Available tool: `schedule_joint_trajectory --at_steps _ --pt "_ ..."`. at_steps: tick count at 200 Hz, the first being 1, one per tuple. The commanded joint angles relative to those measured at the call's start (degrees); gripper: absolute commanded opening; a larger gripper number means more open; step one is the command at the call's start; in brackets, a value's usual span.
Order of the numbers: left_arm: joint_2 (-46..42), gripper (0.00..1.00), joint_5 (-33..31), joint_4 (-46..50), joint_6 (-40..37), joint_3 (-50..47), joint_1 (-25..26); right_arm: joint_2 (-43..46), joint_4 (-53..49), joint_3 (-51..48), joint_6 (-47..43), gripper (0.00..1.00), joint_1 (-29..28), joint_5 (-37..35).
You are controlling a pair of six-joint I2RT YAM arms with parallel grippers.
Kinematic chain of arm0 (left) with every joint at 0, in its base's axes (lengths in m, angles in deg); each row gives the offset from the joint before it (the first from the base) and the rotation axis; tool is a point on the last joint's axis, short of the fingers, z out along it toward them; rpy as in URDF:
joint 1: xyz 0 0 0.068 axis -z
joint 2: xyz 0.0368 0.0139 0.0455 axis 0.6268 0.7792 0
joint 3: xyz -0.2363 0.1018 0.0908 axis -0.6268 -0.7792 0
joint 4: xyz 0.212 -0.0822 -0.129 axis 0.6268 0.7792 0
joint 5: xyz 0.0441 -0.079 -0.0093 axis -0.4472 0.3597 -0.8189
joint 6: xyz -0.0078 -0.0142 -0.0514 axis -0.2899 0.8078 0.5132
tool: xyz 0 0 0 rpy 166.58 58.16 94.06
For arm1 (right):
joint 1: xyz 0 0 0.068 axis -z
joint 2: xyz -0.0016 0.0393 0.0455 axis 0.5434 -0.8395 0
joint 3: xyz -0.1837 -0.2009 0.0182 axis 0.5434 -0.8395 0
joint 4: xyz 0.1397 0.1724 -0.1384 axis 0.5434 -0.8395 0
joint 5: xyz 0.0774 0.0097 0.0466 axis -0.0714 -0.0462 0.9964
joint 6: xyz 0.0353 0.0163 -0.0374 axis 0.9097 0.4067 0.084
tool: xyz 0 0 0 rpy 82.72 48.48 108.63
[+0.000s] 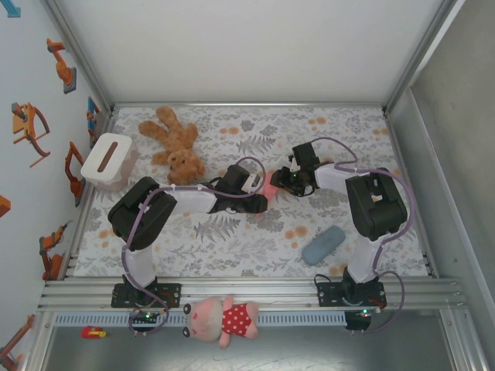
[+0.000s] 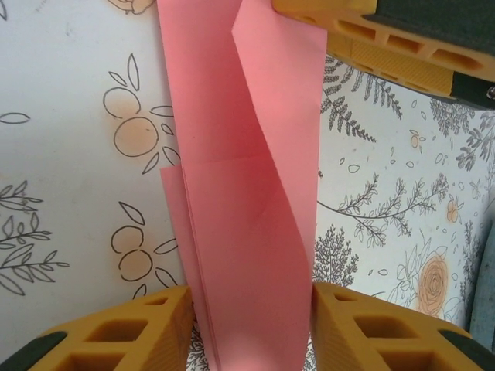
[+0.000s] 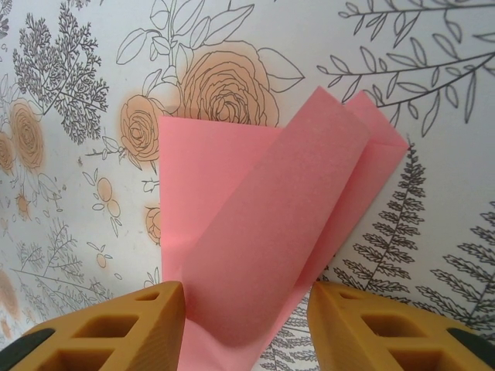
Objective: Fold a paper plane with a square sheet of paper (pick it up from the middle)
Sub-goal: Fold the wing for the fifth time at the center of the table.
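Observation:
The square sheet of paper (image 1: pixel 271 186) is salmon pink and folded into a long narrow strip with diagonal flaps, lying mid-table on the floral cloth. In the left wrist view the paper (image 2: pixel 247 193) runs up from between my left gripper (image 2: pixel 251 328) and bulges, touching both yellow fingers. The right gripper's finger (image 2: pixel 387 46) shows at its far end. In the right wrist view a curled flap of the paper (image 3: pixel 263 232) sits inside my right gripper (image 3: pixel 246 328); the left finger touches it, and cloth shows beside the right finger. From above, the left gripper (image 1: pixel 260 195) and right gripper (image 1: pixel 281 181) face each other across the paper.
A brown teddy bear (image 1: pixel 175 147) lies at the back left beside a white box (image 1: pixel 108 161). A grey-blue pouch (image 1: pixel 323 245) rests at the front right. A pink plush toy (image 1: pixel 224 318) lies on the rail in front of the arm bases.

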Motion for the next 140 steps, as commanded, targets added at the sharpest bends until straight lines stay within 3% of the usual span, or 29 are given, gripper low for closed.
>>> schedule_joint_trajectory --at_steps 1,140 --pt "1.2 0.39 0.0 1.6 -1.9 1.1 0.4 -5.2 -4.1 -1.4 0.4 0.46 0.0 -6.9" --pt "2.6 0.22 -1.9 4.8 -1.2 2.2 -0.5 -6.4 -4.6 -1.9 0.1 0.41 0.0 -8.3"
